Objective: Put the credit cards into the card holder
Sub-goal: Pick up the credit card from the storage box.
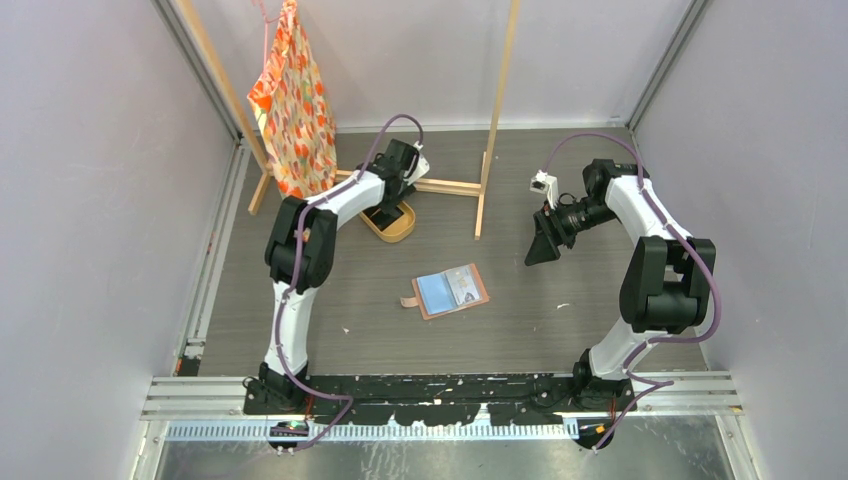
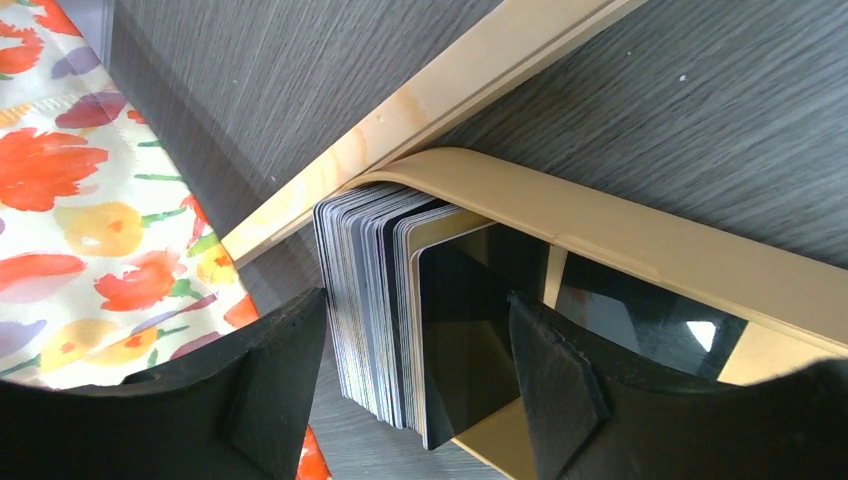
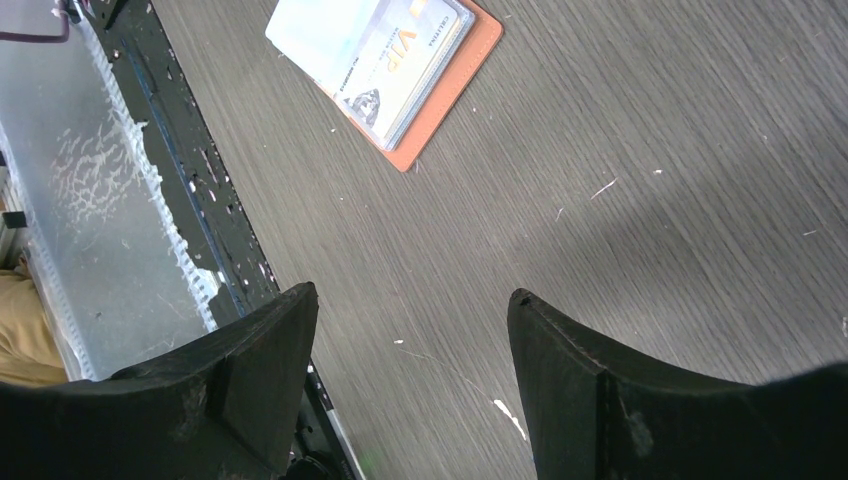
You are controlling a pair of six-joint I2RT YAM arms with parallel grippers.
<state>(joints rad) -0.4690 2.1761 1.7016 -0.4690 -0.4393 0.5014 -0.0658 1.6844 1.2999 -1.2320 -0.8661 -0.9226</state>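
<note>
Salmon card holder (image 3: 447, 88) shows "VIP" print; left end effector (image 2: 415, 300), right end effector (image 3: 410, 293) both spread.

From high above the near edge, looking down on the whole desk (image 1: 520, 330). From the left wrist, very near, facing down past own fingers (image 2: 270, 390) onto credit cards (image 2: 365, 300) in the tan tray (image 2: 650, 250). From the right wrist, farther up, tilted toward the open card holder (image 3: 440, 90); shared with the top view.
</note>
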